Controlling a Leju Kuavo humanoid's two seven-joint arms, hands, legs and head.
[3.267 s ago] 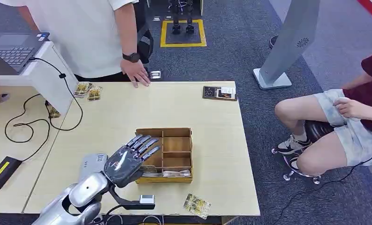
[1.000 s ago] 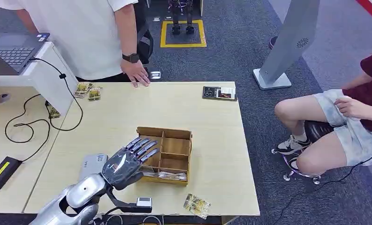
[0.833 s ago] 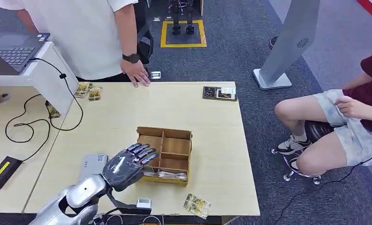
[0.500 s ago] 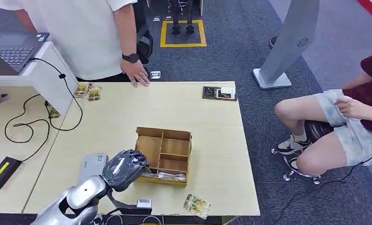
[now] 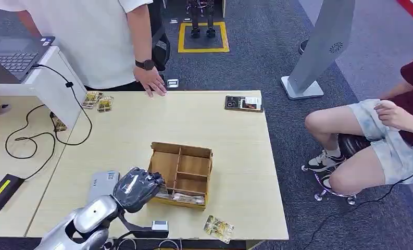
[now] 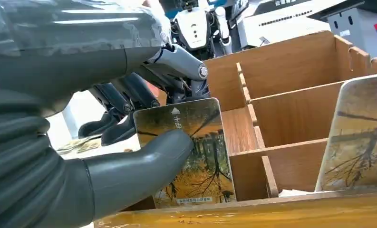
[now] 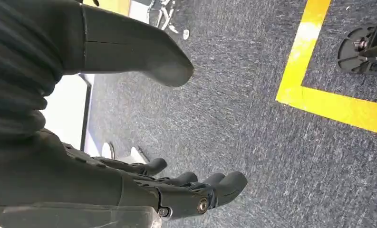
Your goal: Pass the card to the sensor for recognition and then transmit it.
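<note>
My left hand point(image 5: 136, 187) is curled over the near-left compartment of the wooden divided box point(image 5: 182, 150) on the pale table. In the left wrist view, my left hand point(image 6: 82, 142) pinches a picture card point(image 6: 196, 147) with yellow trees between thumb and fingers. The card stands upright inside the box point(image 6: 281, 61). A second similar card point(image 6: 360, 137) leans in the neighbouring near compartment. A flat grey sensor device point(image 5: 101, 183) lies on the table just left of my hand. My right hand point(image 7: 143, 187) hangs over grey carpet with its fingers apart and nothing in them.
A loose card point(image 5: 218, 228) lies near the table's front edge, more cards point(image 5: 97, 99) at the back left, a dark packet point(image 5: 243, 103) at the back right. A standing person rests a hand point(image 5: 152, 83) on the far edge. A seated person point(image 5: 381, 135) is at the right. A laptop point(image 5: 14, 52) and cables are at the left.
My left hand's fingers, spread above the box earlier, have curled in and closed on the card in the near-left compartment. The box has turned slightly.
</note>
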